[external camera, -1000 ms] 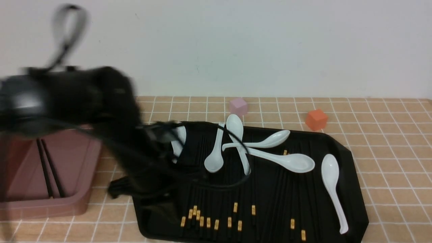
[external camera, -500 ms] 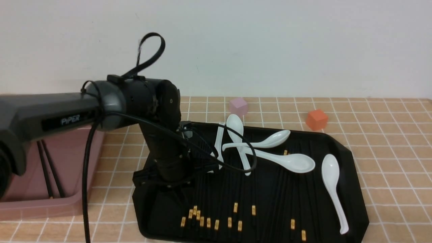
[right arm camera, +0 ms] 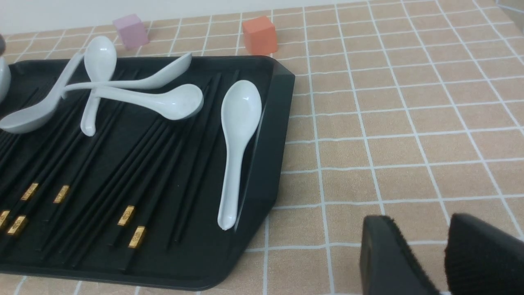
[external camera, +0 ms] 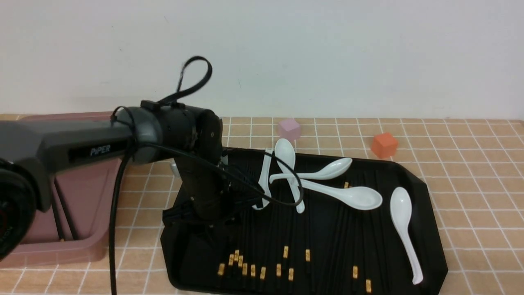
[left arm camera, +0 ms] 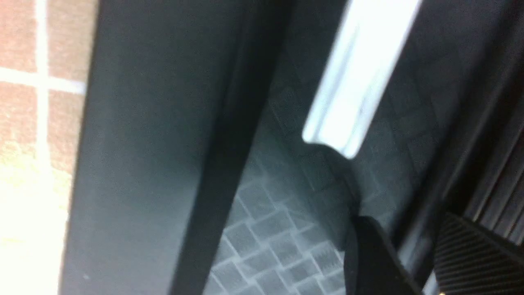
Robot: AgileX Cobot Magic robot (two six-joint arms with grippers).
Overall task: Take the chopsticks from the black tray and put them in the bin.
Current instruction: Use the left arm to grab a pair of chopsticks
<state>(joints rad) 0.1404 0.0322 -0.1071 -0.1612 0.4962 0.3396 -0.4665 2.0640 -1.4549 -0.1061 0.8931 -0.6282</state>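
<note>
I've got just two chopsticks (external camera: 59, 227) in the bin (external camera: 61, 252) left of the black tray (external camera: 436, 254), the rest lie on it among spoons (external camera: 352, 196), left jaws slightly parted over its left end, right jaws narrow, empty.

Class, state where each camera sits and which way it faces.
Front view: between the arms, facing forward to the white wall; left arm reaches over the glossy black rectangular tray.
Left wrist view: on the left wrist, close above the tray and a white ceramic spoon; left gripper tips show.
Right wrist view: on the right wrist, low over the tan tiled table, facing the tray; right gripper tips show.
Shared: front and right wrist views both show the small orange cube.
</note>
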